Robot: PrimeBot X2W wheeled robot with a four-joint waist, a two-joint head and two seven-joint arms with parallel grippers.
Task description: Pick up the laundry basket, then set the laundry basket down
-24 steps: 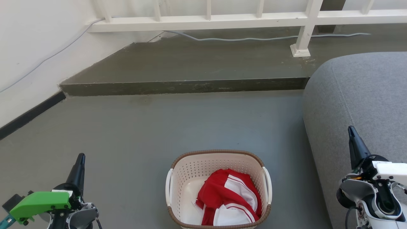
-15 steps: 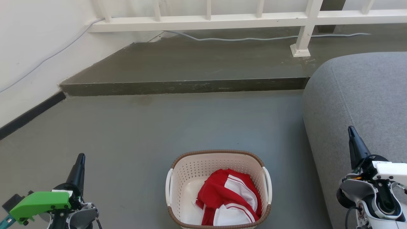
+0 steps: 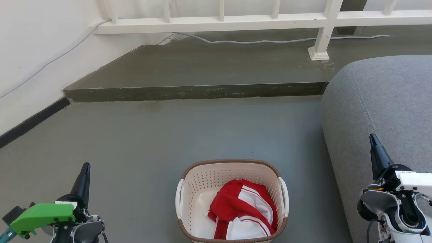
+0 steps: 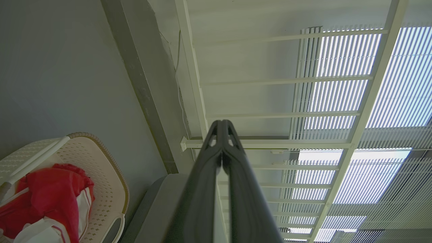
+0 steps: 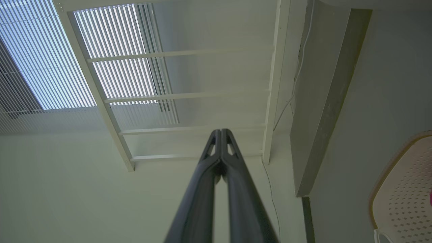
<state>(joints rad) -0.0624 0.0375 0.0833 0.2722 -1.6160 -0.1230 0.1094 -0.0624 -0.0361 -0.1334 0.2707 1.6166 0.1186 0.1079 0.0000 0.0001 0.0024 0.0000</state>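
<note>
The laundry basket stood on the floor between the two arms, with a red and white garment inside. The left gripper and the right gripper were both clenched, empty, apart from it. Lifting by one handle only could tilt it; the grey sofa crowded the right side.

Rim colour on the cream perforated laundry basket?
Brown, woven-look rim around the cream perforated plastic laundry basket; the head view shows it best.
</note>
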